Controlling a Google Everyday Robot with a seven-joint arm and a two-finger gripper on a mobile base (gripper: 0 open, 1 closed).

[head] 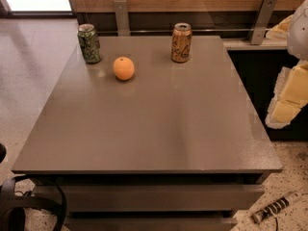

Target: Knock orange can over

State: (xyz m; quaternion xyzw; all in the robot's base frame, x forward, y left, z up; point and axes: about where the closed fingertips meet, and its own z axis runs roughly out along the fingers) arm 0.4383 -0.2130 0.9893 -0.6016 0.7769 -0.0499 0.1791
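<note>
The orange can stands upright near the far edge of the grey table, right of the middle. It is copper-orange with dark lettering and a silver top. My gripper shows as pale yellow and white blocks at the right edge of the view, beyond the table's right side. It is well to the right of the can, nearer to me, and touches nothing.
A green patterned can stands upright at the far left corner. A round orange fruit lies just right of it. A wood wall with metal brackets runs behind the table. Black straps and a striped cable lie on the floor.
</note>
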